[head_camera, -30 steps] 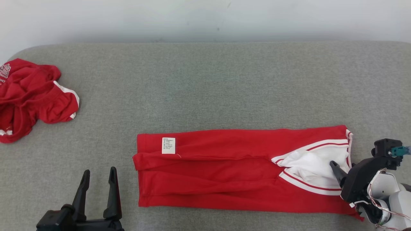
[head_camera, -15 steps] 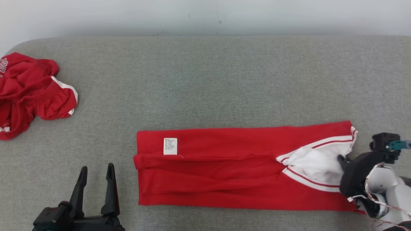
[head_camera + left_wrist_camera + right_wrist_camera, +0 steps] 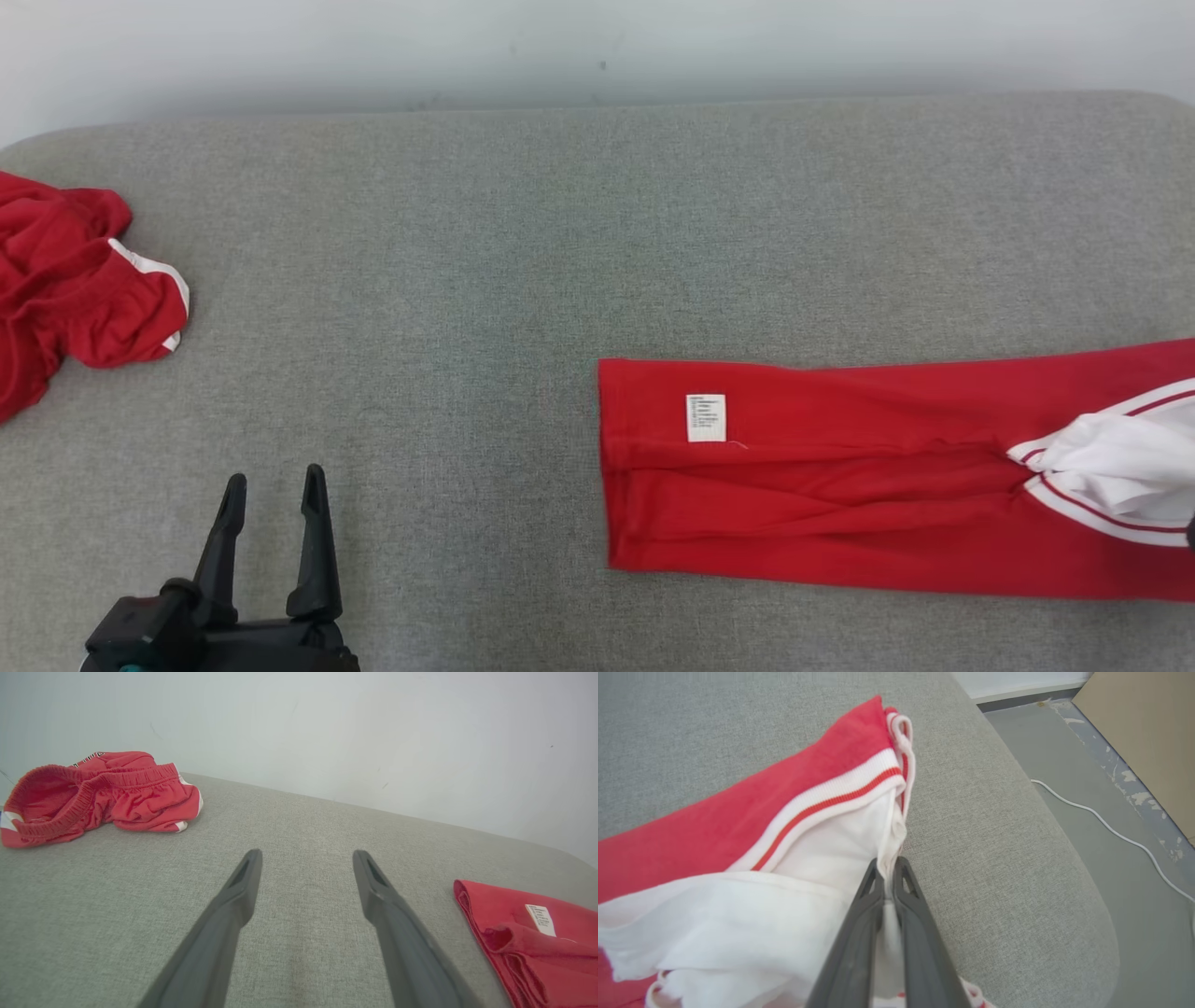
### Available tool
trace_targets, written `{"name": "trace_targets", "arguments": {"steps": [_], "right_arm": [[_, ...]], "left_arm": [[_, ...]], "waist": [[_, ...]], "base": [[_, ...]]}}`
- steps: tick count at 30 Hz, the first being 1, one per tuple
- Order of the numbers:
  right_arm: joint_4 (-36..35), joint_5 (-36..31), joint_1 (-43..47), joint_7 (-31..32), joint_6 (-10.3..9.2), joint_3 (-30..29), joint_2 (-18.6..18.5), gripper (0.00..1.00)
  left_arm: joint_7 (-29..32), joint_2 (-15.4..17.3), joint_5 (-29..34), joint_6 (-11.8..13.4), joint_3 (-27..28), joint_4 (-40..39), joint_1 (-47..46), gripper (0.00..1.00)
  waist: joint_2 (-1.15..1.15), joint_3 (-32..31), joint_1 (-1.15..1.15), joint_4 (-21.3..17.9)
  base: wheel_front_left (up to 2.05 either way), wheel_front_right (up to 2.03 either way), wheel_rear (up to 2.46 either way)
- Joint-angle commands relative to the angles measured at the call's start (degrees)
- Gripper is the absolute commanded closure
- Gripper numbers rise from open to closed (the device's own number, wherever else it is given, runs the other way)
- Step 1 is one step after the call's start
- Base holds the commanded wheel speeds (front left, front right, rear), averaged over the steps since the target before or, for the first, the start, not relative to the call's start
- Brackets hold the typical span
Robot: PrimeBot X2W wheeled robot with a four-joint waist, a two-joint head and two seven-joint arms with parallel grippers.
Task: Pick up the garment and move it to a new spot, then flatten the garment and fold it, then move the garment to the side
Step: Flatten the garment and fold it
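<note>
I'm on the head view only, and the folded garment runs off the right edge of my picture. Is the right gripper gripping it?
Observer: Yes. The right wrist view shows the right gripper shut on the white lining at the folded garment's striped end.
Operator: How close is that end to the cushion's edge?
Observer: Close. The grey cushion rounds off just beyond it, with floor and a white cable below.
Operator: And the red heap at far left?
Observer: The left wrist view shows an elastic waistband on the crumpled red garment, so probably shorts.
</note>
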Motion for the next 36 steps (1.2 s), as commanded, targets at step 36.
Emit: {"name": "trace_targets", "arguments": {"steps": [36], "right_arm": [[-2.5, 8.0, -4.9, 8.1, -0.14, 38.1, 14.1, 1.00]], "left_arm": [[-0.1, 0.0, -0.8, -0.7, -1.0, 1.3, 2.4, 0.00]], "waist": [[-0.01, -5.9, -0.01, 4.2]], "base": [[0.00, 0.00, 0.00]]}}
